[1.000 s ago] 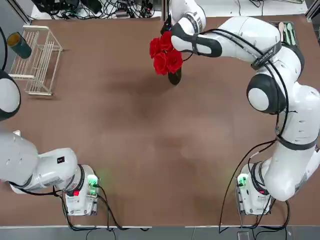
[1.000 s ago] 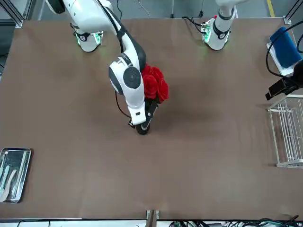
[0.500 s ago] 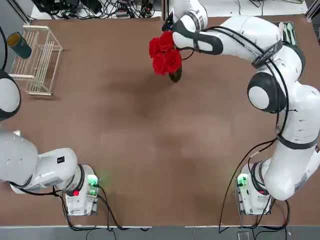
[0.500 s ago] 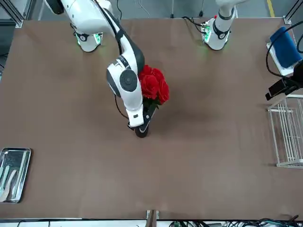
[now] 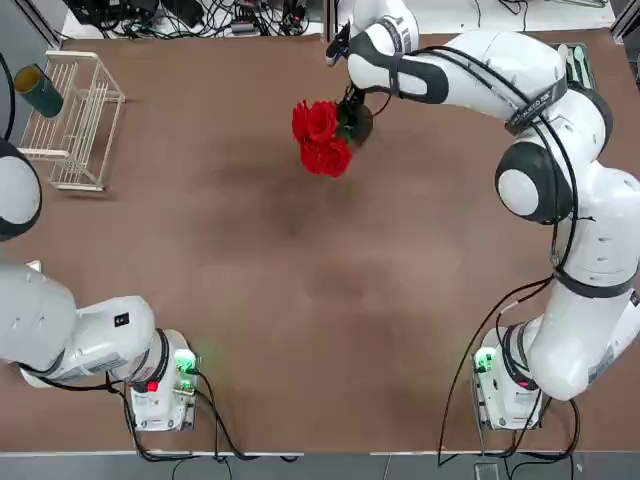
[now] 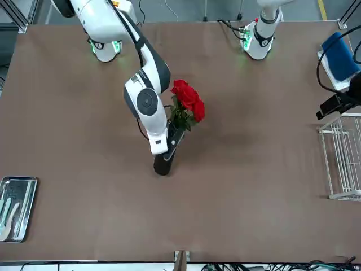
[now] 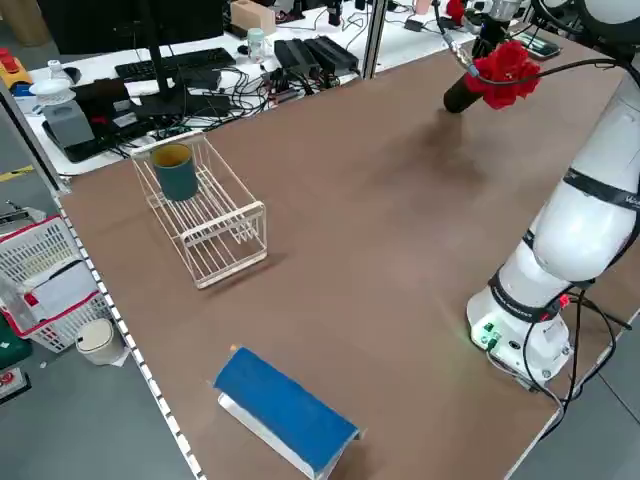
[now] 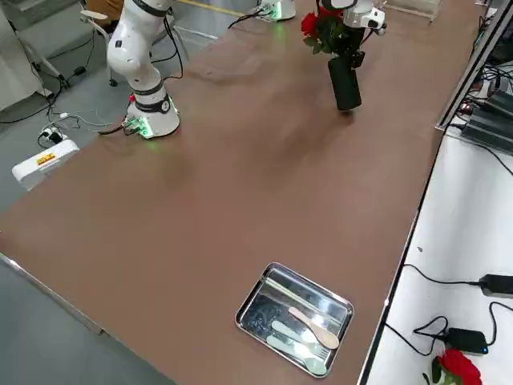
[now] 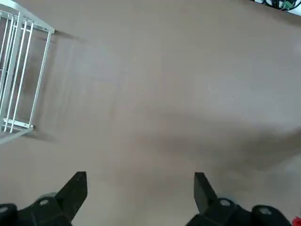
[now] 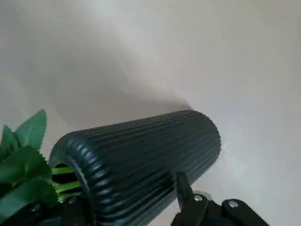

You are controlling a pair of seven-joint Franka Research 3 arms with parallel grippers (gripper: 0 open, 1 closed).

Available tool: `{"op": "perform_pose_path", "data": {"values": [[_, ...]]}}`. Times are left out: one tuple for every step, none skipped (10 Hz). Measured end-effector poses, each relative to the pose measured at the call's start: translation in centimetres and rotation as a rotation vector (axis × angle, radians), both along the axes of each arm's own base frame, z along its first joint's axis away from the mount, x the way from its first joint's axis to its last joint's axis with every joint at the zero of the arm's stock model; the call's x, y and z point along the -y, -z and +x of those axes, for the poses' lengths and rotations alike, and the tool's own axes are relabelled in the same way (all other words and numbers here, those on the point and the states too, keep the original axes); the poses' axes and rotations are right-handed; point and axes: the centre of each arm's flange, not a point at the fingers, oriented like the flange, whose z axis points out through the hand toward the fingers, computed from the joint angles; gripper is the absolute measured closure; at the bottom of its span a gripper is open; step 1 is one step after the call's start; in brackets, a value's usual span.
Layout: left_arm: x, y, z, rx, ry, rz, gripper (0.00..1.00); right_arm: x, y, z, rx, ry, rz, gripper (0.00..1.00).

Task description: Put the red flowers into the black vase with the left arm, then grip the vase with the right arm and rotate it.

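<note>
The right gripper point(image 10: 129, 193) has the black vase point(image 10: 150, 160) between its fingers, closed on it by the look of things, upper middle of the top view, and the vase leans hard! Red flowers point(image 5: 322, 140) poke from its mouth. Danger: a weak pinch on that round, ribbed wall could let it slip; more tilt could spill the stems. The black cable point(image 5: 379, 106) beside the wrist might snag. Left gripper point(image 9: 141, 176), over bare table, stands open. Upper left overhead, the white rack point(image 5: 72, 130) with the teal cup point(image 5: 40, 92) in it sits well apart, no obstacle.
</note>
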Motion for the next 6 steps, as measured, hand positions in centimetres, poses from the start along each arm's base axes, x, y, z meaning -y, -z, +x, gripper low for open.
{"op": "perform_pose_path", "data": {"values": [[0.00,0.00,0.00,0.000,0.000,0.000,0.00,-0.03,0.01,-0.01,-0.003,0.003,0.005,0.33],[0.00,0.00,0.00,0.000,0.000,0.000,0.00,-0.04,0.01,0.00,-0.005,0.006,0.010,0.33],[0.00,0.00,0.00,0.000,0.000,0.000,0.00,-0.05,0.00,0.02,-0.009,0.010,0.017,0.37],[0.00,0.00,0.00,0.000,0.000,0.000,0.00,-0.08,0.00,0.00,-0.017,0.018,0.028,0.39],[0.00,0.00,0.00,0.000,0.000,0.000,0.00,-0.08,0.00,0.00,-0.023,0.022,0.034,0.44],[0.00,0.00,0.00,0.000,0.000,0.000,0.00,-0.07,-0.02,0.03,-0.022,0.024,0.037,0.58]]}}
